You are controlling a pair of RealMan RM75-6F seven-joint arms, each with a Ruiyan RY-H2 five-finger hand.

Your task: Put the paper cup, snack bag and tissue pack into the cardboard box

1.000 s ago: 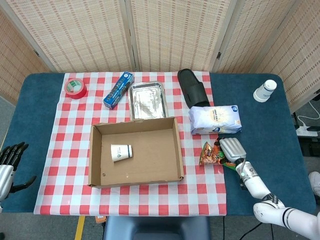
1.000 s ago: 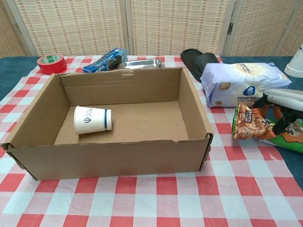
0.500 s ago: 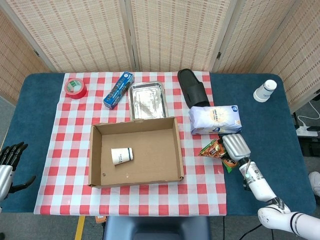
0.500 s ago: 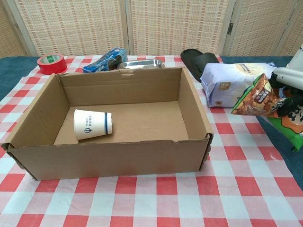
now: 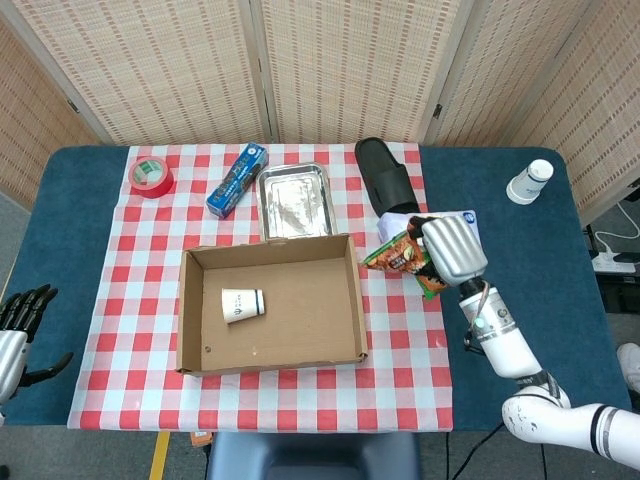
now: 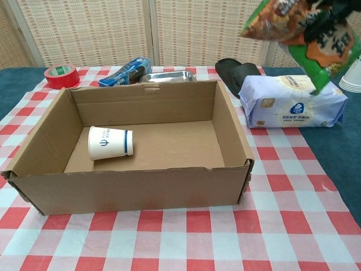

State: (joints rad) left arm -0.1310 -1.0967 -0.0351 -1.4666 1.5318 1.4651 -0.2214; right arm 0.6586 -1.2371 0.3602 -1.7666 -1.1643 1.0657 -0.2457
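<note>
My right hand holds the orange and green snack bag up in the air, just right of the cardboard box and over the tissue pack. In the chest view the snack bag hangs at the top right, above the white tissue pack, and the hand itself is mostly out of frame. A white paper cup lies on its side inside the box, with the same cup at its left part. My left hand is held up in the air by the table's near left edge, fingers apart, holding nothing.
Behind the box stand a metal tray, a blue packet, a red tape roll and a black slipper. A stack of paper cups sits at the far right on the blue cloth.
My right hand has lifted the snack bag off the table and carried it up and left, toward the box's right wall. The left hand has not moved.
</note>
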